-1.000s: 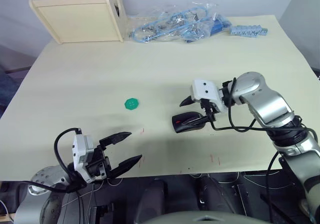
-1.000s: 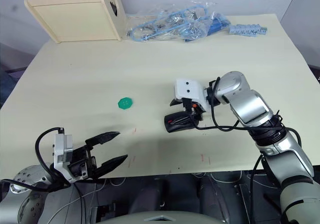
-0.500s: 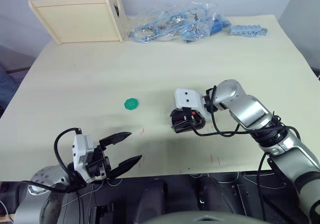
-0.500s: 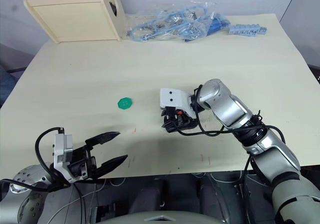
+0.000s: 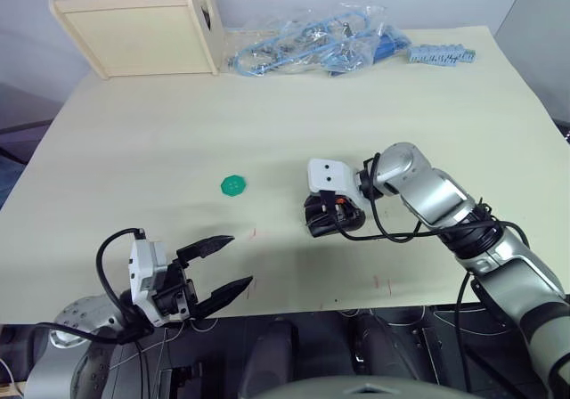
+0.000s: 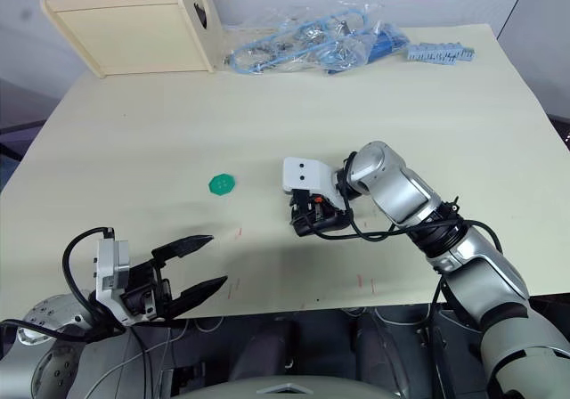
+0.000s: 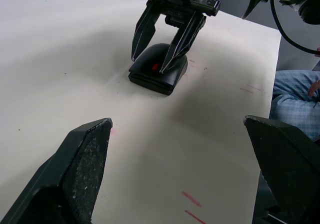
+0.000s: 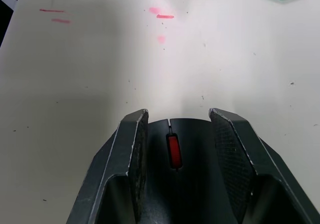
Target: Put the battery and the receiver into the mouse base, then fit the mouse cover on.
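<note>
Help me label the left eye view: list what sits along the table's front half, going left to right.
Left hand → green disc → mouse with the right hand on it.

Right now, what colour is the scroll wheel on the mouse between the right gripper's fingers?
Red, on the black mouse; the right wrist view shows it best.
</note>
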Motion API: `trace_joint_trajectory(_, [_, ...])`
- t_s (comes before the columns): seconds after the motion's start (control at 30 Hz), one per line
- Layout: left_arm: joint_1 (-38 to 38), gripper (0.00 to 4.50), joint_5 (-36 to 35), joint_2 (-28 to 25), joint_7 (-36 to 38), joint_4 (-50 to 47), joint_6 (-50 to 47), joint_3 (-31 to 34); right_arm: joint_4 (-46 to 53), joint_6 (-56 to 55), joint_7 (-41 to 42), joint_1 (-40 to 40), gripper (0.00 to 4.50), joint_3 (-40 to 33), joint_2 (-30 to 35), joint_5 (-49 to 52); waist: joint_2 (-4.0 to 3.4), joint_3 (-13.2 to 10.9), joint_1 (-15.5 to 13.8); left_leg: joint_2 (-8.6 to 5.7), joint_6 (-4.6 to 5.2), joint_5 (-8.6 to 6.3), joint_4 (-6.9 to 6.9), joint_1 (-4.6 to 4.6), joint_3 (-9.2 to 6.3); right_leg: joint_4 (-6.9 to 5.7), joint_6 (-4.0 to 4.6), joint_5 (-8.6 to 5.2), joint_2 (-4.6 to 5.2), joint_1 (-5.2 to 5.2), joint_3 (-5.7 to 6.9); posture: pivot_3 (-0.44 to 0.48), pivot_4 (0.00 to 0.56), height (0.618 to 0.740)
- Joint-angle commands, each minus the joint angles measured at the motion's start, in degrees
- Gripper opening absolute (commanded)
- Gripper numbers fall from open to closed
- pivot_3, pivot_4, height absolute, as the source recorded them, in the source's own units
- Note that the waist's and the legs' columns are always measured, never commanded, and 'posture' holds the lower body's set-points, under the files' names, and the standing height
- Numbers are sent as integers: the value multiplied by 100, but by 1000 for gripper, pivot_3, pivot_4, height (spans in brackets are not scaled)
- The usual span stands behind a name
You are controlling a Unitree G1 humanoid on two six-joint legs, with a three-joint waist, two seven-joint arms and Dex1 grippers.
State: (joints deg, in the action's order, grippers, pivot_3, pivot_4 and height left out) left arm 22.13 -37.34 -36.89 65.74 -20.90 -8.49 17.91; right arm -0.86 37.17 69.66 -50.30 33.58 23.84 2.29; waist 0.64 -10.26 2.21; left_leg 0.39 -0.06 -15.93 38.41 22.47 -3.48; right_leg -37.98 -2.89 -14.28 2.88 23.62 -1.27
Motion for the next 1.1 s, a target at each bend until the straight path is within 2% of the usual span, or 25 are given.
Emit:
trace_joint_trajectory(0.03, [85, 4500, -39, -11, -17, -237, 45, 53, 44, -65, 16, -148, 2042, 4, -52, -29, 0, 0, 0, 0, 0, 0, 0, 0, 0, 0, 0, 0, 0, 0, 0, 0, 150, 740])
trace_joint_trajectory(0.73, [137, 4500, -35, 5, -21, -245, 46, 36, -357, -227, 194, 106, 2042, 290, -21, -256, 0, 1, -3, 0, 0, 0, 0, -1, 0, 0, 0, 0, 0, -1, 0, 0, 150, 740])
trace_joint_trajectory(1.1, [152, 4500, -39, -4, -21, -246, 38, 47, -753, -487, 242, 353, 2042, 208, -41, -230, 3, 6, -21, -1, 0, 0, 0, -7, 0, 0, 0, 0, 1, -7, 0, 0, 150, 740])
